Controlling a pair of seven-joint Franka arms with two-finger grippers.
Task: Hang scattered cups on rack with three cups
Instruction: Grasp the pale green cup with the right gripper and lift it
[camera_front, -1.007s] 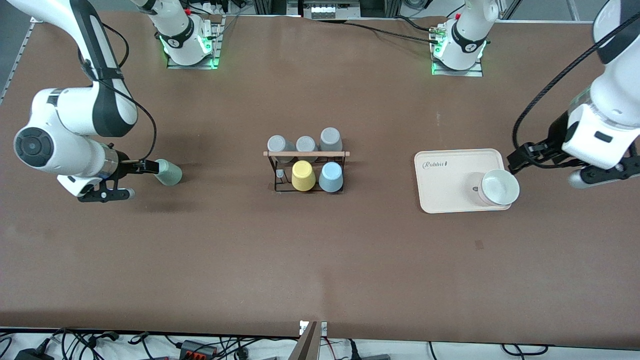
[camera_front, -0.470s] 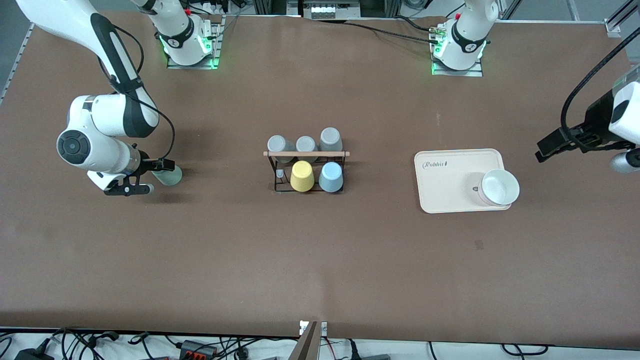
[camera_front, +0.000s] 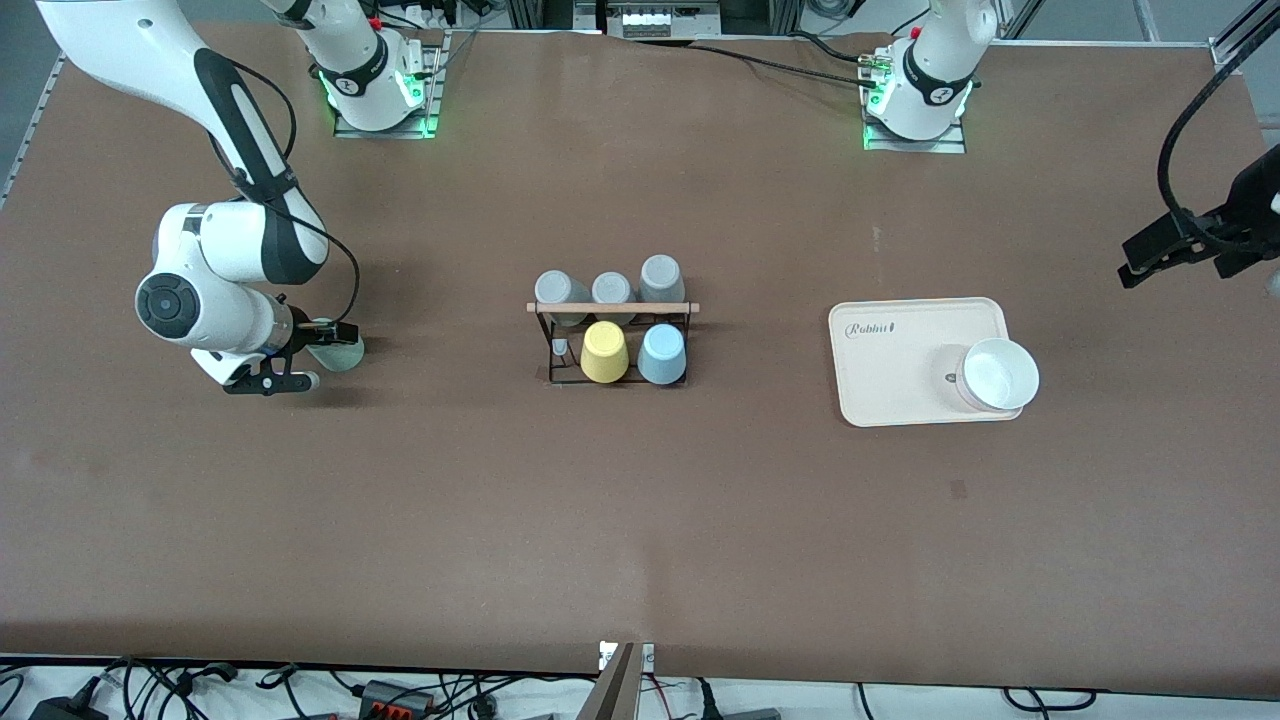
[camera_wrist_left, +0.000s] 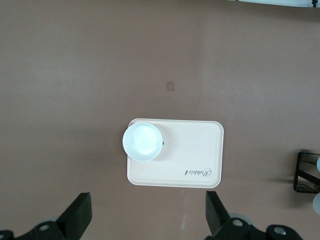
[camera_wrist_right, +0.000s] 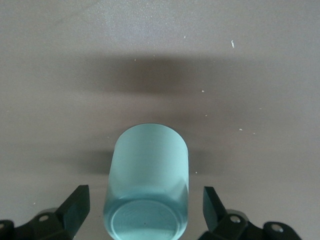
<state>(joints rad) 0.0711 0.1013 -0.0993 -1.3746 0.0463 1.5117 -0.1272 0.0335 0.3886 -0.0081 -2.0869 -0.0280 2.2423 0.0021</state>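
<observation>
Brown table (camera_front: 640, 520): mint cup (camera_front: 340, 352) near right arm's edge, straddled by wide right gripper (camera_front: 300, 355); pinch next. Left gripper (camera_wrist_left: 150, 220) wide, waiting.

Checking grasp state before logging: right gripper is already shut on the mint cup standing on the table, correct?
Not shut. The right wrist view shows the right gripper open, its fingers standing apart on either side of the mint cup, which does stand on the table.

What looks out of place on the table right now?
The mint green cup stands upside down toward the right arm's end, apart from the rack, with the open right gripper straddling it. Nothing spilled or damaged.
</observation>
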